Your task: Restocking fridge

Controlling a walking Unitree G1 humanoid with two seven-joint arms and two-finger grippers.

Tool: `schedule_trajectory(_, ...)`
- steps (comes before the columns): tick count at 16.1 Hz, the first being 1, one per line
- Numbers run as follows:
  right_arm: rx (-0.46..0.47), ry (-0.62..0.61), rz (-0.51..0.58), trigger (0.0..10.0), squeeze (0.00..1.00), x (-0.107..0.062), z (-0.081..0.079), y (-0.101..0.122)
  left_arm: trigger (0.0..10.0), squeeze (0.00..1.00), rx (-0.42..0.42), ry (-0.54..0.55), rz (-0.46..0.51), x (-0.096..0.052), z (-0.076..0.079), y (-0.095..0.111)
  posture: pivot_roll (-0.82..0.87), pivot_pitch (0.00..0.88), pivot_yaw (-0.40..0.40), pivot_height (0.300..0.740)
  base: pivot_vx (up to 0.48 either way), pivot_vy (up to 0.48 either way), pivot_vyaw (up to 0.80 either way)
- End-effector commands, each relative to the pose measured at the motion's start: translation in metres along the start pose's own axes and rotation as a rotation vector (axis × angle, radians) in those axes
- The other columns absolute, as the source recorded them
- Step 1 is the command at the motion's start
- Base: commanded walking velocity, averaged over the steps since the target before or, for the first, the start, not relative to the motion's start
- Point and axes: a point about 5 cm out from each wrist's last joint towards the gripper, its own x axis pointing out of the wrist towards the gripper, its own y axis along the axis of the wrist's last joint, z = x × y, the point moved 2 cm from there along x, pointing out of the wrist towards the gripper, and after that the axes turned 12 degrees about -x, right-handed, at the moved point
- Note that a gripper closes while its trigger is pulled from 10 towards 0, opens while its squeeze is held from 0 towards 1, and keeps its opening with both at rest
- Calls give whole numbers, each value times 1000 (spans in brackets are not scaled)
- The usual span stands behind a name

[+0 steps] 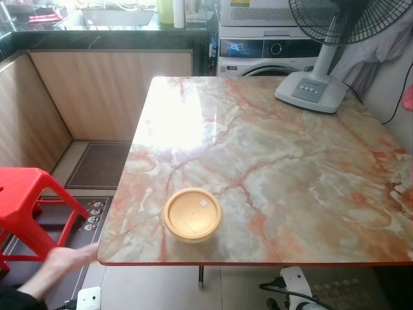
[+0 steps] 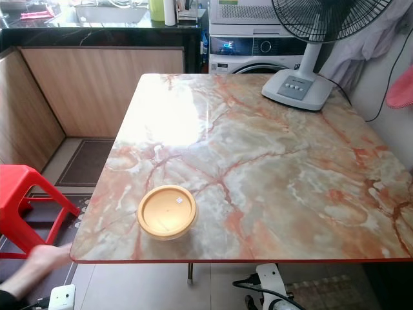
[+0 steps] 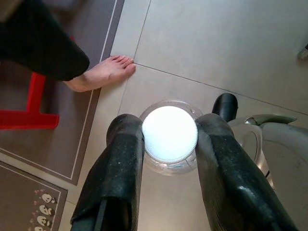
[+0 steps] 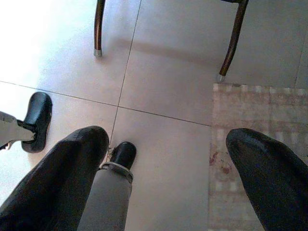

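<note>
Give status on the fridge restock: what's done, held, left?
Done: nothing visible; no fridge in sight. In hand: left claw grips a clear jar with a white ribbed lid, hanging over the floor. Right claw open, empty. Left: round yellow lidded container sits near the marble table's front edge.

Daylight is bright but uneven. A broad white glare washes out the marble table (image 1: 271,168) toward its far left corner — the veining is lost there. A person's foot (image 1: 61,261) below the near left corner is smeared by motion blur. In the right wrist view the floor (image 4: 43,29) blows out to white — table legs cast soft shadows.
</note>
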Motion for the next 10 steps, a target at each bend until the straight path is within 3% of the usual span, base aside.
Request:
schedule_trajectory(1, -3, 1, -4, 10000, 0, 0, 1, 0, 10000, 0, -5, 19, -7, 0, -4, -2, 106, 0, -30, 740, 0, 0, 0)
schedule_trajectory(3, -14, -8, -3, 10000, 0, 0, 3, 1, 10000, 0, -45, 34, 2, 0, -6, -1, 109, 0, -40, 740, 0, 0, 0)
schedule_trajectory(10, -15, -15, 7, 10000, 0, 0, 4, 3, 10000, 0, -59, 48, -31, -2, -15, -14, 119, 0, -48, 740, 0, 0, 0)
